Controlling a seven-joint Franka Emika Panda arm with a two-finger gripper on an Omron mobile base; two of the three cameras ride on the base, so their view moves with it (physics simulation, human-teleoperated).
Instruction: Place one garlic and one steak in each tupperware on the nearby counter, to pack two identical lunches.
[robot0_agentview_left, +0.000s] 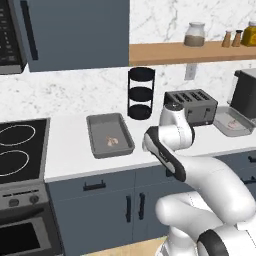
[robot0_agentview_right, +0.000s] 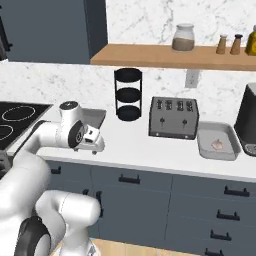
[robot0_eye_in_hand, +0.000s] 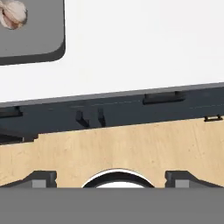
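Hand view: the gripper (robot0_eye_in_hand: 111, 178) is seen with its jaws spread wide and nothing between them. A garlic (robot0_eye_in_hand: 13, 14) is found far up and to the left of the fingertips, inside the tupperware (robot0_eye_in_hand: 39, 39) on the counter (robot0_eye_in_hand: 140, 48).

White arm (robot0_agentview_left: 210, 175), dark joints
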